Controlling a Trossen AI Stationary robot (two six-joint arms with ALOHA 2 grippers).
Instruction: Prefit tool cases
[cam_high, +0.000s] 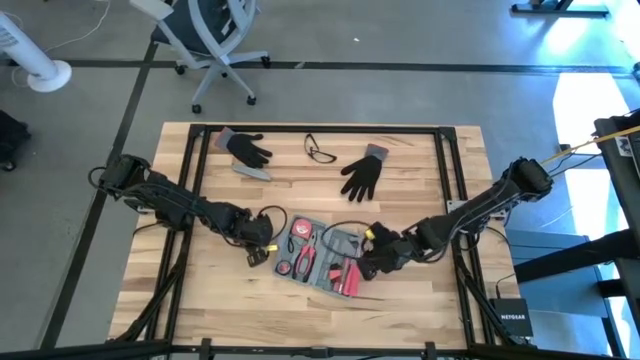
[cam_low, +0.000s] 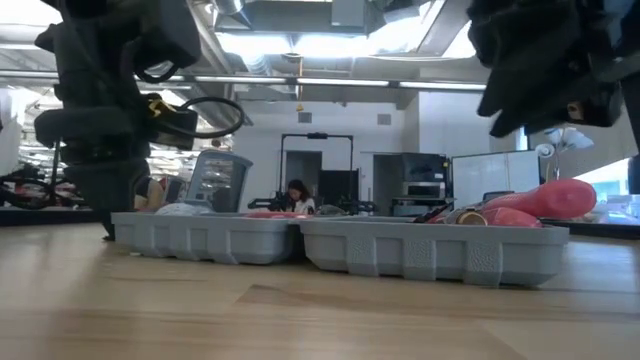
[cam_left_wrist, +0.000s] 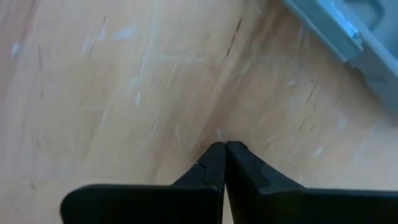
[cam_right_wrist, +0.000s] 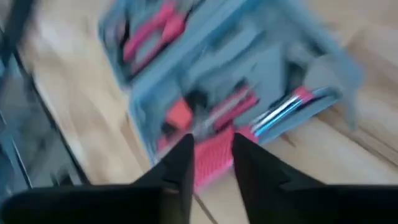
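The tool case (cam_high: 318, 255) lies open on the wooden table near its middle, a flat blue-grey tray in two halves with red and pink tools in its recesses. In the low view both halves (cam_low: 340, 245) rest flat on the wood. My left gripper (cam_left_wrist: 225, 148) is shut and points steeply down over bare wood just left of the case (cam_left_wrist: 348, 31). It shows in the high view (cam_high: 258, 252) too. My right gripper (cam_right_wrist: 213, 142) stands open above the case's right half (cam_right_wrist: 236, 68), lifted well clear of it (cam_low: 540, 70), with nothing between its fingers.
Two black gloves (cam_high: 247, 148) (cam_high: 362, 175), a pair of safety glasses (cam_high: 320, 152) and a small grey bar (cam_high: 253, 171) lie on the far half of the table. A black frame rail (cam_high: 200, 170) runs around the work area. Bare wood lies in front of the case.
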